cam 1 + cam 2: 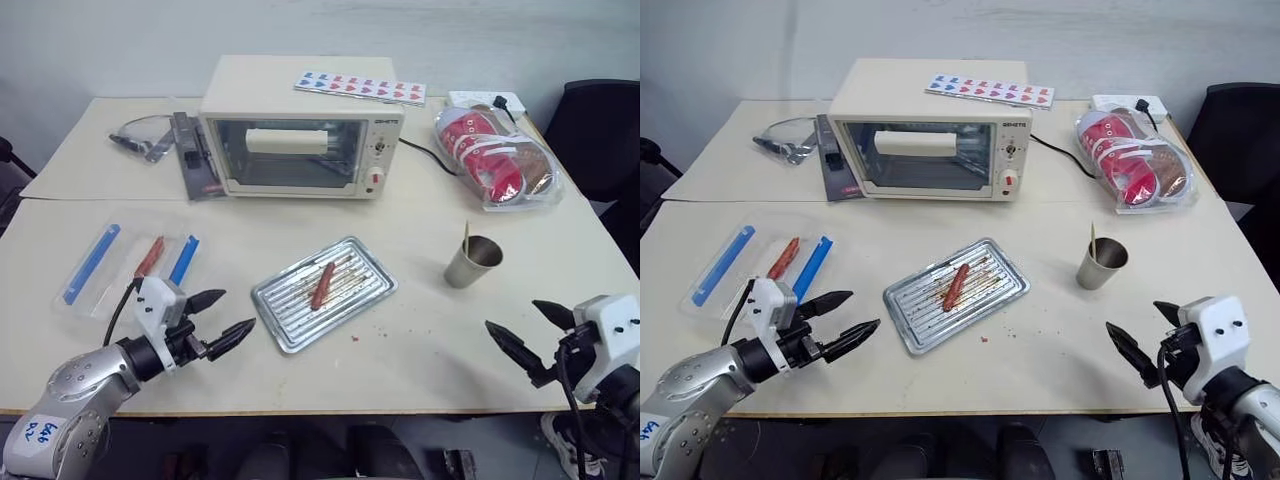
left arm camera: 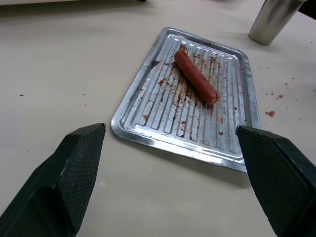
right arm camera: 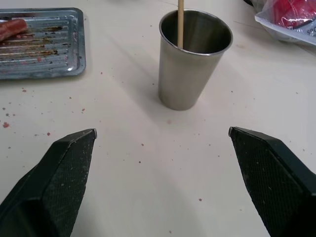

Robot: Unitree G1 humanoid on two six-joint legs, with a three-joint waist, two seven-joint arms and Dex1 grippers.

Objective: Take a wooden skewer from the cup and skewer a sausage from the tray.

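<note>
A steel cup [image 1: 472, 262] stands right of centre on the table with a thin wooden skewer [image 1: 465, 238] upright in it. The ribbed silver tray [image 1: 368, 292] lies mid-table, a reddish-brown sausage [image 1: 322, 285] lying on it. My left gripper [image 1: 221, 320] hovers open just left of the tray, nothing between its fingers; in its wrist view the tray [image 2: 148, 103] and sausage [image 2: 196, 77] lie straight ahead. My right gripper [image 1: 529, 332] is open near the front right edge, a little short of the cup [image 3: 191, 64], whose skewer [image 3: 180, 22] pokes out.
A cream toaster oven [image 1: 298, 130] stands at the back with a sticker sheet [image 1: 360, 87] on top. A clear bag of red-and-white shoes [image 1: 497, 155] lies back right. At the left, a clear box with blue latches holds another red sausage [image 1: 150, 256].
</note>
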